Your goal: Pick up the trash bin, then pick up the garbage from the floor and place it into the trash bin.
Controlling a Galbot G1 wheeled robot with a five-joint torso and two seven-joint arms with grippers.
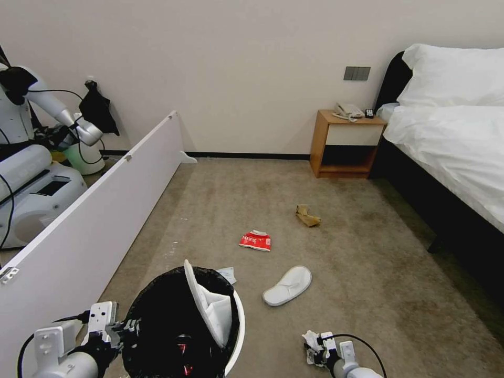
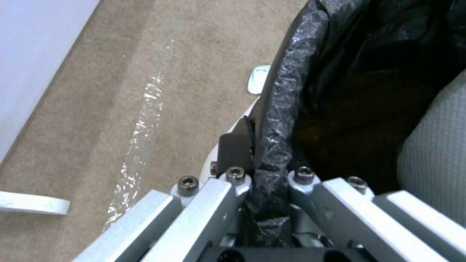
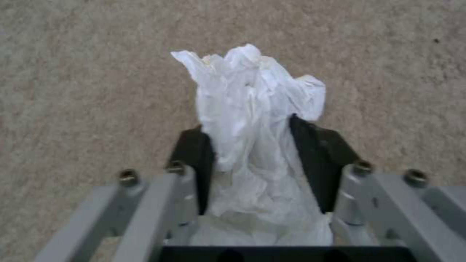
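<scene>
The trash bin [image 1: 237, 336], white with a black bag over its rim, hangs at the lower left with a white slipper [image 1: 210, 307] standing up inside it. My left gripper [image 1: 118, 328] is shut on the bin's bagged rim [image 2: 286, 91], one finger [image 2: 233, 149] outside it. My right gripper [image 3: 250, 134] is closing on a crumpled white tissue [image 3: 257, 83] just above the carpet floor [image 1: 367, 252]; the head view shows that gripper [image 1: 317, 349] at the bottom right. On the floor lie a second white slipper [image 1: 287, 285], a red snack packet [image 1: 255, 240] and a crumpled brown paper bag [image 1: 307, 216].
A long white panel [image 1: 105, 210] runs along the left, with another robot [image 1: 31, 157] behind it. A bed [image 1: 451, 136] fills the right side, and a wooden nightstand [image 1: 344, 142] stands against the far wall. A small white scrap [image 1: 227, 273] lies beside the bin.
</scene>
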